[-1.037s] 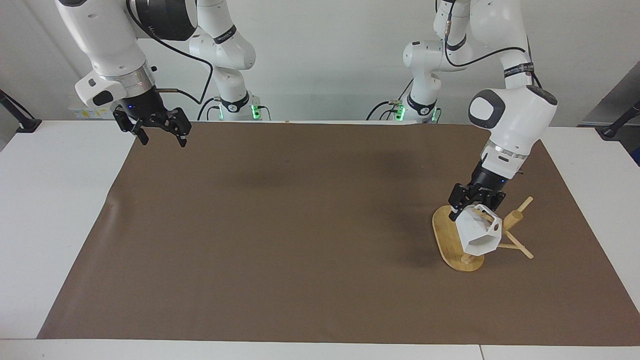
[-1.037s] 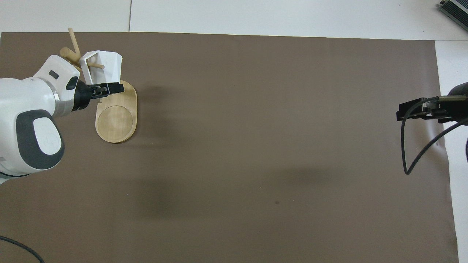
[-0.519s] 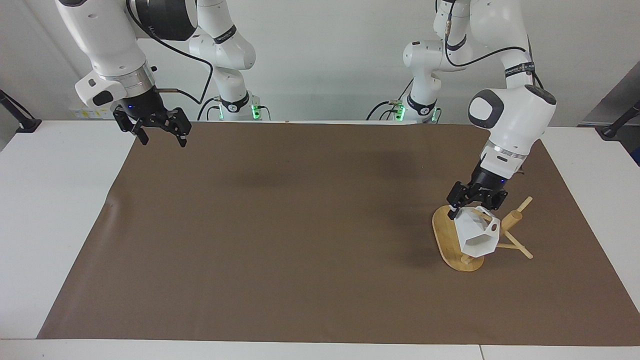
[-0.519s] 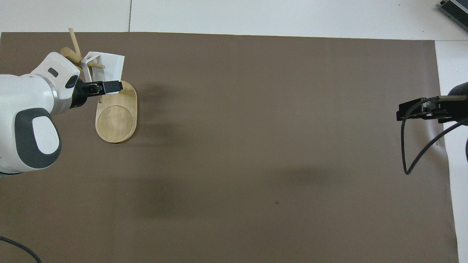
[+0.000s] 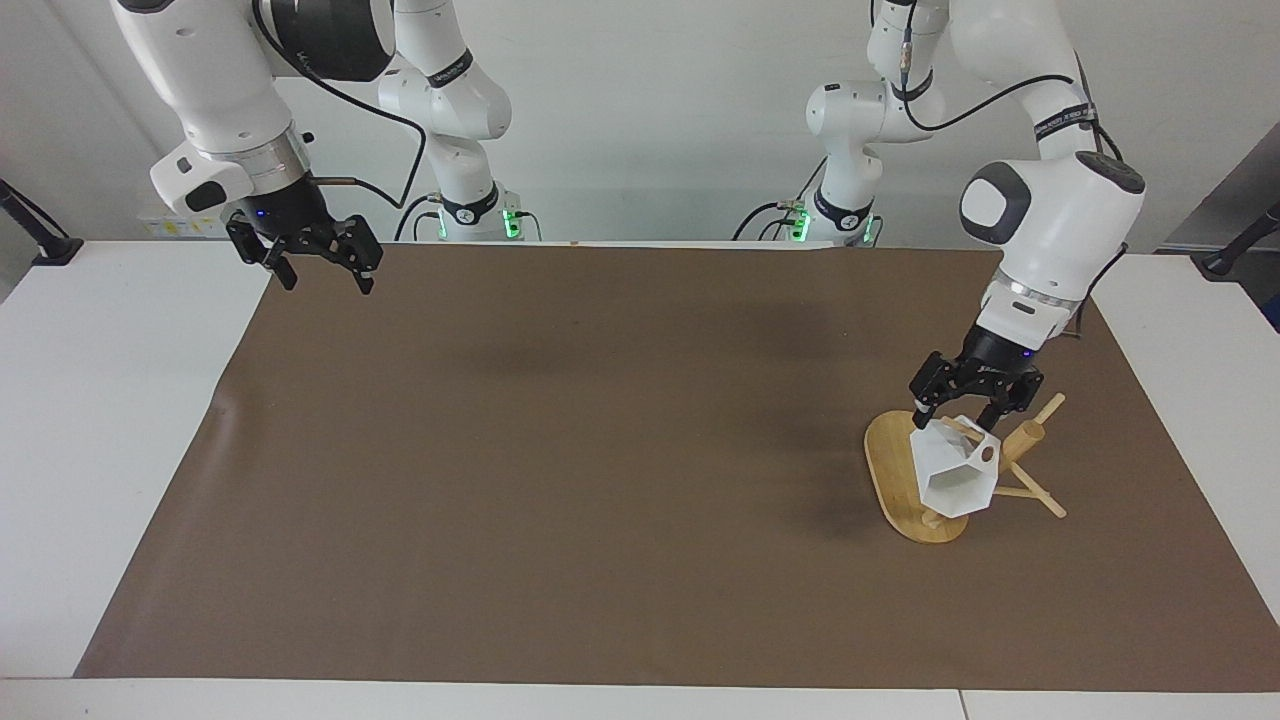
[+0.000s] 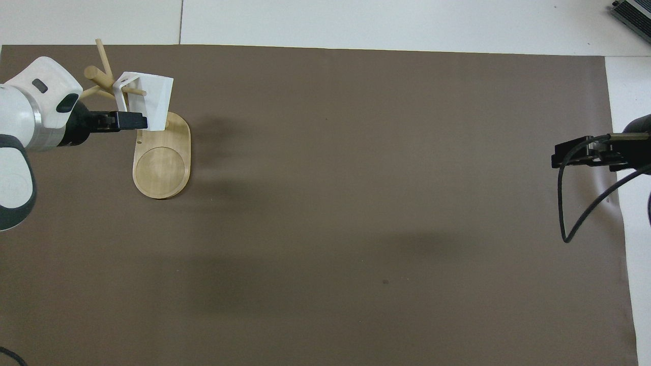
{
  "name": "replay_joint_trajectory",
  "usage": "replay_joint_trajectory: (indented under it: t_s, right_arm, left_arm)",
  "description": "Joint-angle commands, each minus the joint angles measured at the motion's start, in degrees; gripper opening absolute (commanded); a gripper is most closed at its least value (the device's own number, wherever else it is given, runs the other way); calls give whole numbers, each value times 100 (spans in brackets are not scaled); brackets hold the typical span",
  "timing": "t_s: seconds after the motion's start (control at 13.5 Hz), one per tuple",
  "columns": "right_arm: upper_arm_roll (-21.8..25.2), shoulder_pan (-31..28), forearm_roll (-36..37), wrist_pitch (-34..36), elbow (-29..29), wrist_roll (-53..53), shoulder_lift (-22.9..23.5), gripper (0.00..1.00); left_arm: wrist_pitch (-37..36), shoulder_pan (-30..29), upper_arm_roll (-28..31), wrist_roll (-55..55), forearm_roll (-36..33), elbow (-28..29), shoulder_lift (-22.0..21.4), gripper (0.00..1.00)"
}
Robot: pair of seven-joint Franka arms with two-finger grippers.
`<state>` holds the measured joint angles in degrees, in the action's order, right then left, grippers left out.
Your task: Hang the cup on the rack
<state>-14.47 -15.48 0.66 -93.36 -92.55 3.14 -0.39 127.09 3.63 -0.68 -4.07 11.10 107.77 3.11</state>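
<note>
Across the brown mat [image 5: 560, 450], most of the surface lies bare. At the left arm's end stands the rack [image 5: 905, 480], the cup [image 5: 955, 470] hanging on a peg by its handle. The left gripper [image 5: 968, 408] hangs just above it, jaws wide, holding nothing. The right gripper [image 5: 318, 272] waits over the mat's corner, jaws wide.

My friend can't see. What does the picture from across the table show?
A white cup hangs on a peg of a bamboo rack, with the left end effector open just above it. The right end effector waits open over the brown mat's corner.
</note>
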Motion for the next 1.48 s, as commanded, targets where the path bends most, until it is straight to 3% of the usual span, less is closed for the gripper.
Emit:
replay_joint_trajectory:
  t_s: [0.0,0.37,0.89,1.41]
  right_arm:
    - [-21,-43,-110,90,9,46,-58,100]
    - [-21,-43,-110,81,9,46,-58,100]
    - [-21,-43,-110,82,9,46,-58,100]
    - [-21,-43,-110,82,9,46,-58,100]
  left_arm:
    - [-700,-56,-37,73,-459,25,-459,100]
    - [-1720,-56,-37,47,-889,-194,-804,100]
    - [-2907,23,-64,-23,-1277,-1494,-400,100]
    - [-3568,59,-125,-41,-1286,-2050,-250,100]
